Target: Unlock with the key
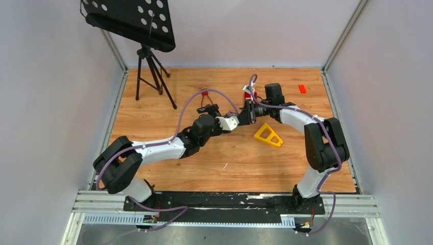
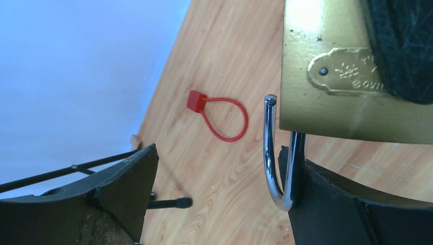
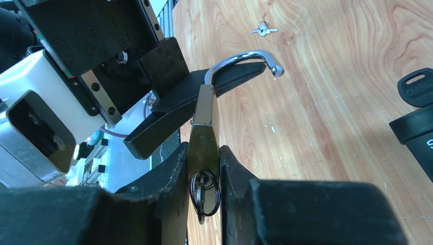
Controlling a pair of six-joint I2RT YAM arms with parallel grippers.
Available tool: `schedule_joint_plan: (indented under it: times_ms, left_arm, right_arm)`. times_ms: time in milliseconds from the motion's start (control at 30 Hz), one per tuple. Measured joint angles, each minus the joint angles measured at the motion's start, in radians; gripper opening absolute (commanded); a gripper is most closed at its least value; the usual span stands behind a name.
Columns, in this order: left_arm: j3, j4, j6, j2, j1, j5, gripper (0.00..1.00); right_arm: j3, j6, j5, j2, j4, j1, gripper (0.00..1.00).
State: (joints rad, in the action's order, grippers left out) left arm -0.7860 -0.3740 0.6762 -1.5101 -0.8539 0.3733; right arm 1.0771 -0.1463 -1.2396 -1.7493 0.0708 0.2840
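Padlock (image 2: 332, 109) badge (image 2: 347, 71) lettering sits half hidden, unreadable.

Quantities in view:
- Two arms, each with one gripper: left gripper (image 1: 239, 119), right gripper (image 3: 204, 153).
- One brass padlock (image 3: 203, 130) with one steel shackle (image 2: 267, 148).
- One key ring (image 3: 204, 193) at the padlock's base; the number of keys on it cannot be told.
- One loose key (image 3: 263, 30) on the tabletop (image 1: 230, 163); it is too small to rule out a pair.
- One red loop tag (image 2: 194, 100).
- One red block (image 1: 302, 88).
- One yellow triangular frame (image 1: 265, 128).
- One tripod stand (image 1: 148, 66).
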Motion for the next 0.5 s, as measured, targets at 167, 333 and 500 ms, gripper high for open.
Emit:
schedule_joint_plan:
  times_ms: [167, 333, 500]
  left_arm:
    - [0.057, -0.124, 0.100, 0.000, -0.025, 0.060, 1.00]
    - [0.072, -0.139, 0.149, 0.003, -0.034, 0.076, 1.00]
    - [0.072, -0.076, 0.151, 0.029, -0.029, 0.066, 1.00]
  right_arm:
    - [0.000, -0.007, 0.002, 0.000, 0.007, -0.017, 0.00]
    - [0.000, -0.018, 0.007, 0.000, 0.032, -0.070, 0.00]
    - [0.000, -0.029, 0.080, 0.001, 0.052, -0.198, 0.00]
